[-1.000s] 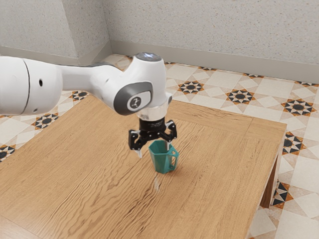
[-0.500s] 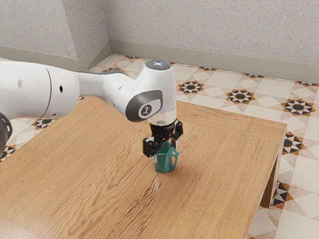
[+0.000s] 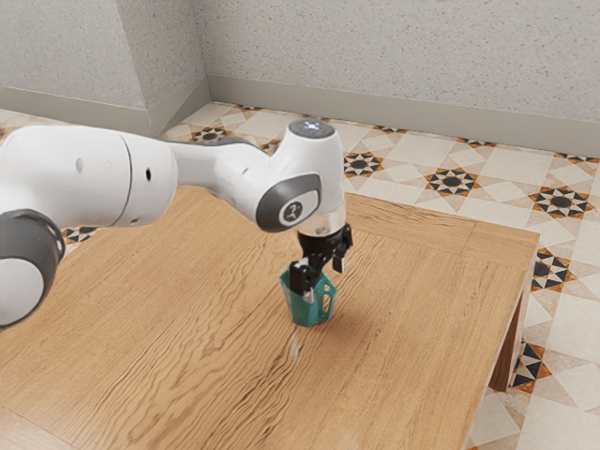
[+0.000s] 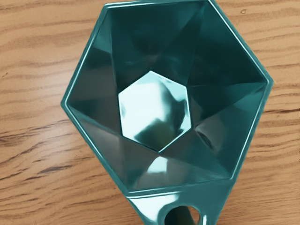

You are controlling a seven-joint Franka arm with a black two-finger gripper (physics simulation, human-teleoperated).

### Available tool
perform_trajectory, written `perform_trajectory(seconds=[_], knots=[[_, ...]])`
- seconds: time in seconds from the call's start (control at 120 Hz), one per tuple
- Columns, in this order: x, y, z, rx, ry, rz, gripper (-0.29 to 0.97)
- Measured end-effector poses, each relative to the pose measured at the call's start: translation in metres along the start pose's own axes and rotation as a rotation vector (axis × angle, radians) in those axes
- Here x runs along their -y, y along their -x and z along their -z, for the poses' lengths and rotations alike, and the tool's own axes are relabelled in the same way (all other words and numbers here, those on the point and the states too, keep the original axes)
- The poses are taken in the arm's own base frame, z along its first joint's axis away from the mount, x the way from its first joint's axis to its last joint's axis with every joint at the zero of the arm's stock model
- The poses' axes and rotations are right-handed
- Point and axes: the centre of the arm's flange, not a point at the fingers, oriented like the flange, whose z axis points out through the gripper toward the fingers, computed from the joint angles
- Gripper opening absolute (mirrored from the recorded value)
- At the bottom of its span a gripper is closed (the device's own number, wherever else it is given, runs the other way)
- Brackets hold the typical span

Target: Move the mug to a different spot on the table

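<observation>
Gripper: fingers apart, lowered at the mug's rim, not clamped.
Mug: teal, upright on the table, near the middle, toward the exterior view's right.
Wrist view: mug directly under the hand.

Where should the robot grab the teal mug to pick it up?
Probably from straight above, pinching one flat wall at the rim: the mug stands upright, mouth open, with flat-sided walls, and its small handle juts sideways.
</observation>
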Motion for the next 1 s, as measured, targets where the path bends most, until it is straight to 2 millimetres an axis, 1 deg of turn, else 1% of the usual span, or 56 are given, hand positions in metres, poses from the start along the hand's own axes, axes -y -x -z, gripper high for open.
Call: perform_trajectory(seconds=[0.167,0.258,0.492,1.0], knots=[[-0.002,0.003,-0.017,-0.019,-0.003,0.007,0.68],[-0.003,0.003,-0.022,-0.036,0.004,-0.003,0.68],[-0.004,0.006,-0.024,-0.045,0.018,-0.007,0.68],[-0.007,0.007,-0.043,-0.040,0.026,0.007,0.68]])
